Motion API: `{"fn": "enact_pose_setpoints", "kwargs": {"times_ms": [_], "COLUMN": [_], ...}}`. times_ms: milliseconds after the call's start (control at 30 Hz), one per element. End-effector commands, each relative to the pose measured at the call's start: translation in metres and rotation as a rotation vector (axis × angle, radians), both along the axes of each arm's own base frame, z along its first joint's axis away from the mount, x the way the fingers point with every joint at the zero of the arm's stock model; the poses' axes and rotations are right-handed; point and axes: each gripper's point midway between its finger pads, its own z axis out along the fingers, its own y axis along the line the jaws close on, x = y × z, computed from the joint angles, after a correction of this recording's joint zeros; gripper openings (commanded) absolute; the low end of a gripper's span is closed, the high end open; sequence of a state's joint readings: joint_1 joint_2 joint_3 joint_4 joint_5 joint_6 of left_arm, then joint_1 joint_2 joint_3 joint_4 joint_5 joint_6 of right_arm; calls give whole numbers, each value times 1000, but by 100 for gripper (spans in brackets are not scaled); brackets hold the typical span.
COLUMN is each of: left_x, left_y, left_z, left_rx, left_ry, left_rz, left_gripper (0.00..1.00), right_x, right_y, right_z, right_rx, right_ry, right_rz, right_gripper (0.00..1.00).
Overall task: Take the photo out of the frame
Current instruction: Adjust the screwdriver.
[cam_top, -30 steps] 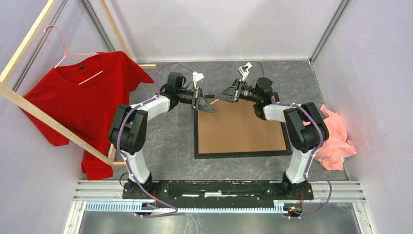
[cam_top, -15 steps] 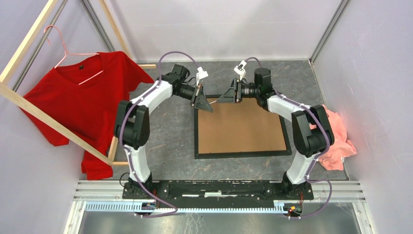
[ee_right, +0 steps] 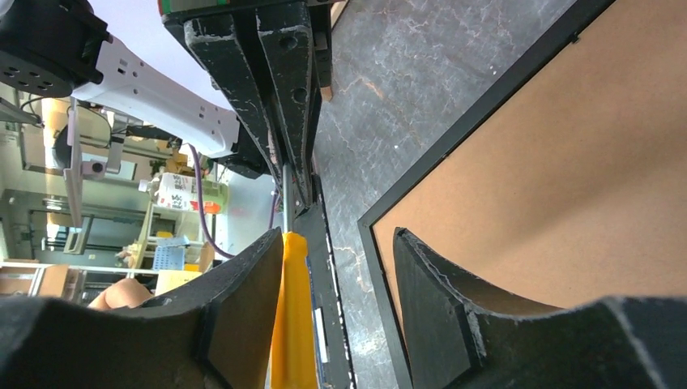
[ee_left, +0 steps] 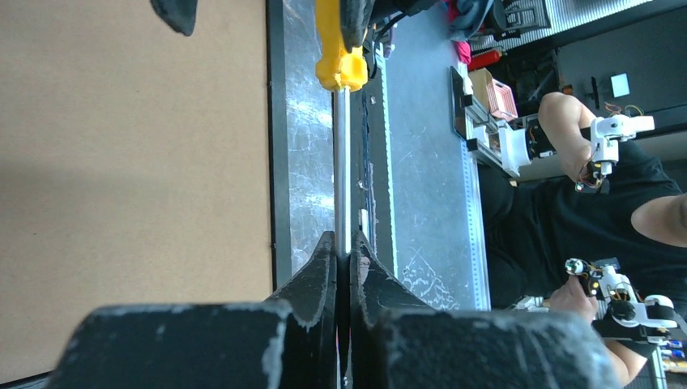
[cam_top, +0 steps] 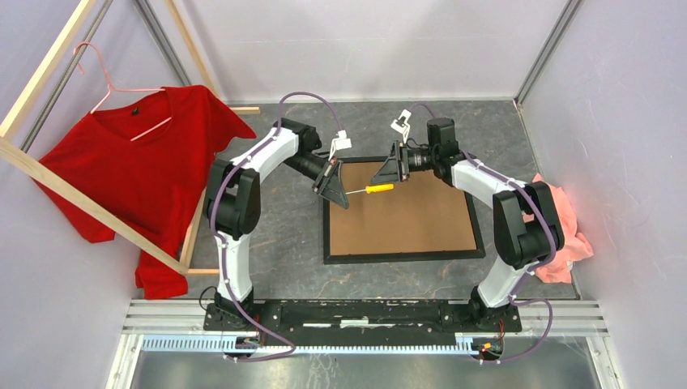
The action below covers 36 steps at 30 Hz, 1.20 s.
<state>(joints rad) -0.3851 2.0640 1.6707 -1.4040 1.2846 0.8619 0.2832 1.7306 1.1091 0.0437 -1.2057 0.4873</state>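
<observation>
The frame (cam_top: 400, 257) lies face down on the grey surface (cam_top: 275, 227), so only its thin black border and the brown backing board (cam_top: 401, 215) show. The photo is hidden under that board and cannot be seen in any view. Above the frame's far left corner, the left end effector (cam_top: 343, 193) is clamped tight on the bare metal shaft of a yellow-handled screwdriver (cam_top: 377, 189), held roughly level with its handle pointing toward the right arm. The right end effector (cam_top: 384, 177) has its fingers apart on either side of that handle. From above it is hard to tell whether they touch it. The right wrist view shows the handle close against one finger (ee_right: 243, 292), with a clear gap to the other. The screwdriver's tip is buried between the left fingers and cannot be made out. Only the top view takes in a red shirt (cam_top: 138, 170) hanging by a pale wooden rack (cam_top: 49, 174) on the left and a pink cloth (cam_top: 559, 235) on the right.
</observation>
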Motion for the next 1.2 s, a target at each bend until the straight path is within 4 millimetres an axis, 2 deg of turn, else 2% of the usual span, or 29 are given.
{"fn": "enact_pose_setpoints", "kwargs": {"times_ms": [0, 233, 467, 700, 833, 967, 1033, 1067, 1167], "left_x": [-2, 2, 4, 6, 6, 6, 7, 8, 15], "left_y": [-6, -8, -8, -9, -8, -8, -8, -8, -4], "left_z": [11, 5, 0, -3, -4, -3, -3, -3, -1], "left_rx": [-51, -38, -21, -7, 0, 3, 3, 6, 11], "left_ry": [-43, -46, -52, -51, -54, -61, -63, -64, -73], "left_rz": [-24, -4, 15, 24, 24, 25, 28, 31, 60], "left_gripper": [2, 2, 2, 2, 2, 2, 2, 5, 30], "right_x": [-8, -30, -40, -46, -48, -48, -48, -47, -42], "right_y": [1, 14, 16, 18, 19, 21, 22, 22, 20], "right_z": [10, 10, 15, 16, 15, 13, 12, 12, 11], "right_rx": [43, 63, 77, 78, 74, 69, 67, 64, 40], "right_ry": [-16, 30, 31, 26, 24, 28, 24, 23, -9], "right_rz": [22, 90, 112, 123, 127, 128, 127, 126, 102], "right_gripper": [58, 57, 57, 50, 39, 9, 0, 0, 0]}}
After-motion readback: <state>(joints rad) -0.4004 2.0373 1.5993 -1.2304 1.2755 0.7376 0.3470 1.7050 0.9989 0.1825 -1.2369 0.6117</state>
